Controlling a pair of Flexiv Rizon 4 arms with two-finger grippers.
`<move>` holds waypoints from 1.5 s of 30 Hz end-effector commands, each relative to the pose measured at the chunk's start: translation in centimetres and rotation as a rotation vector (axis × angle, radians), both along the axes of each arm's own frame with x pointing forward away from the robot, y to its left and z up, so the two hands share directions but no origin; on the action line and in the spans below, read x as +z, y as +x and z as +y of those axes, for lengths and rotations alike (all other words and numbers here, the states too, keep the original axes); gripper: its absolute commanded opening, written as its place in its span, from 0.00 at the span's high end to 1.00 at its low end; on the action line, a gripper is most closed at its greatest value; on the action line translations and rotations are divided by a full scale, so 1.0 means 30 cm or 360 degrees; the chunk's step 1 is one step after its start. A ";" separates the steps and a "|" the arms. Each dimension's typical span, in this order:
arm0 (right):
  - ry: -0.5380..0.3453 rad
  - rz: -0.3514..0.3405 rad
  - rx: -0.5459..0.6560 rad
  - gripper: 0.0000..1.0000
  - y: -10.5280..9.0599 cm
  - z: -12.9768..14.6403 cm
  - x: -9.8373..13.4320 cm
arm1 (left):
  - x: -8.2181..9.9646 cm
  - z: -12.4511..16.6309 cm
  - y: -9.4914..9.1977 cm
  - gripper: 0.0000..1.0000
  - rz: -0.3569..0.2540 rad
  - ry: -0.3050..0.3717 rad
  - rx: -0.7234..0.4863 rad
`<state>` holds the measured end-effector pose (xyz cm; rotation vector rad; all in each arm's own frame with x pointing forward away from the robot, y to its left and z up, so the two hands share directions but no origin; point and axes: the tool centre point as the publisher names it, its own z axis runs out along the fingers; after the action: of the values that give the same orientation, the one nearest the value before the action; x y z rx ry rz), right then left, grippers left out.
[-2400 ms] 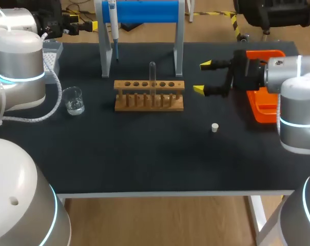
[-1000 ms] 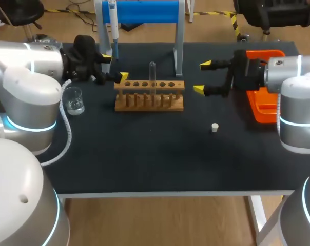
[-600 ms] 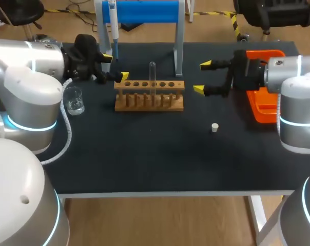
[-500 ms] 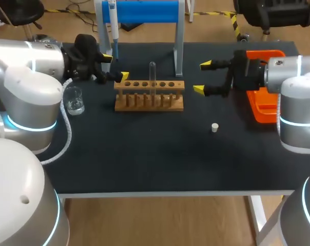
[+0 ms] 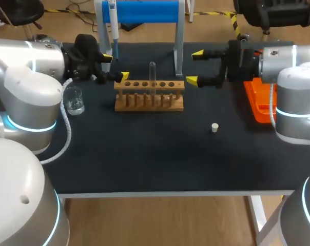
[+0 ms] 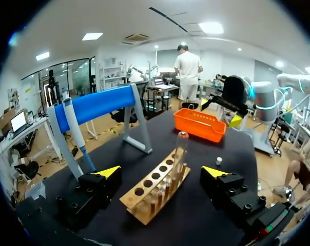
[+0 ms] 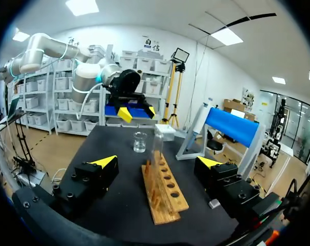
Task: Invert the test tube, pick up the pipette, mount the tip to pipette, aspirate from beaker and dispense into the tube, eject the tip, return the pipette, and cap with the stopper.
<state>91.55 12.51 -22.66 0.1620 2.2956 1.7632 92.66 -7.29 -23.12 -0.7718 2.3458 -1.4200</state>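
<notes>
A clear test tube (image 5: 152, 74) stands upside down in the wooden rack (image 5: 149, 95) at mid-table. My left gripper (image 5: 115, 67) is open at the rack's left end, with the rack (image 6: 155, 192) and tube (image 6: 179, 151) ahead between its fingers, untouched. My right gripper (image 5: 195, 66) is open just off the rack's right end and faces the tube (image 7: 158, 146) along the rack (image 7: 165, 192). The pipette (image 5: 113, 25) hangs on the blue stand (image 5: 144, 11) behind. The glass beaker (image 5: 73, 100) sits left of the rack. A small white stopper (image 5: 214, 127) lies in front to the right.
An orange tray (image 5: 260, 100) lies at the right, partly under my right arm. The stand's grey legs (image 5: 178, 51) rise just behind the rack. A white tip box (image 7: 165, 131) sits at the far left back, beyond the beaker (image 7: 140, 142). Dark bare table spreads in front of the rack.
My right gripper has barely moved and is still beside the orange tray. The left arm has moved to the rack's left end. Both grippers remain open.
</notes>
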 end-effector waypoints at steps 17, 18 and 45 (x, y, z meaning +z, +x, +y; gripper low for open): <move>0.0339 0.0037 0.0324 0.00 0.063 0.182 -0.068 | 0.001 0.000 0.002 0.00 0.0004 0.0003 -0.0001; 0.0357 0.0050 0.0328 0.00 0.068 0.185 -0.064 | 0.001 0.000 0.002 0.00 0.0004 0.0003 -0.0001; 0.0393 0.0230 0.0525 0.00 0.107 0.293 -0.124 | 0.001 0.000 0.002 0.00 0.0004 0.0003 -0.0001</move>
<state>94.21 21.01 -26.01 -0.0160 2.2870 2.2467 92.69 -7.30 -23.11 -0.7724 2.3469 -1.4182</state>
